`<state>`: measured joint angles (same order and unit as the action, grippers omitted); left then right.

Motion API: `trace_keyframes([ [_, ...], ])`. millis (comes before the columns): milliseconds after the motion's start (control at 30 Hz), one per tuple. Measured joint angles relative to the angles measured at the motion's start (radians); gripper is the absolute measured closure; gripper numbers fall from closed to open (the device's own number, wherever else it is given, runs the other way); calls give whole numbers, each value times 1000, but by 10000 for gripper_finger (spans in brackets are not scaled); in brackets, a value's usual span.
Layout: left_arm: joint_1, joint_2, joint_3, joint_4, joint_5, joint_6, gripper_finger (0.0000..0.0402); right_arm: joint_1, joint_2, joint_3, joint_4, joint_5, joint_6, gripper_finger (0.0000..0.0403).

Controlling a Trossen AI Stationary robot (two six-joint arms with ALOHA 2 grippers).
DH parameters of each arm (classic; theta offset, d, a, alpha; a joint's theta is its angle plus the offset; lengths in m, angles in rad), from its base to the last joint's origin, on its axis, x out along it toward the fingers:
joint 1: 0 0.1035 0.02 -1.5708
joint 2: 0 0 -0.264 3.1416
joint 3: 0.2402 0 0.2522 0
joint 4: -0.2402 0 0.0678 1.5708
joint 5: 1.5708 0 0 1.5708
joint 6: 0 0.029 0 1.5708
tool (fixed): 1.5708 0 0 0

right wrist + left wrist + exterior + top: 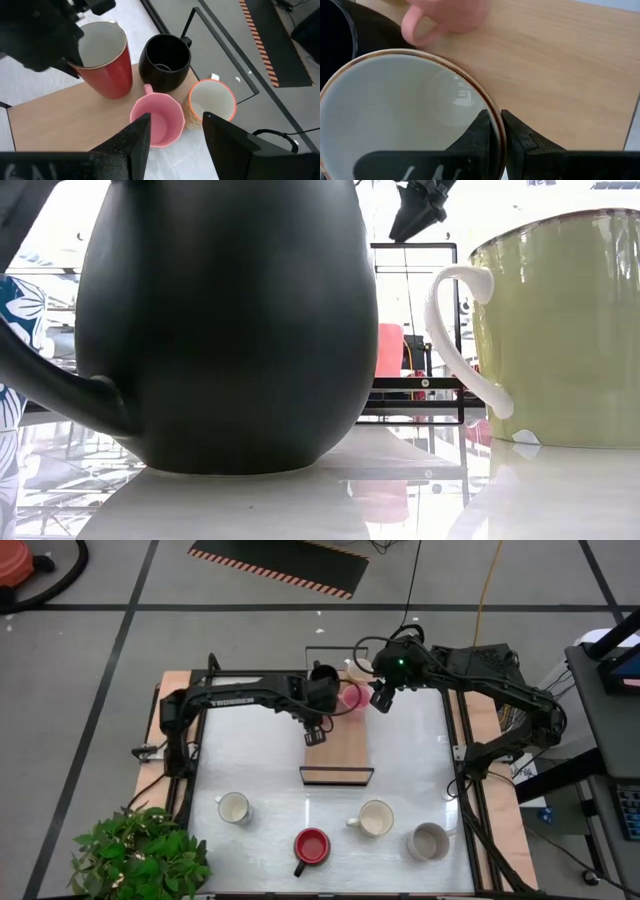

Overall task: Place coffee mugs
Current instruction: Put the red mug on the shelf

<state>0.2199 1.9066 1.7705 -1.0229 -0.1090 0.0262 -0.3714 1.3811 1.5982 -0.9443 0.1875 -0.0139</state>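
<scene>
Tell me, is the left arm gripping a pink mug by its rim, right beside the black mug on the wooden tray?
Not quite. The left gripper is pinching the red mug by its rim, not a pink one. The right wrist view shows it beside the black mug on the wooden tray. The pink mug stands free below the open right gripper.

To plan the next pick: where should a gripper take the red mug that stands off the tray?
Take the red mug by its rim from above, one finger inside, opposite its handle. It stands upright, mouth open, handle pointing away from the tray.
</scene>
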Motion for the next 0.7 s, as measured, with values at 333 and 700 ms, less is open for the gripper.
trace_keyframes([
  [333, 3, 52, 2, 21, -13, -36, 377, 0, 0, 0, -2, 0, -11, 232],
  [700, 4, 66, 2, 90, -57, -39, 334, -2, 0, 0, 2, 25, -20, 232],
])
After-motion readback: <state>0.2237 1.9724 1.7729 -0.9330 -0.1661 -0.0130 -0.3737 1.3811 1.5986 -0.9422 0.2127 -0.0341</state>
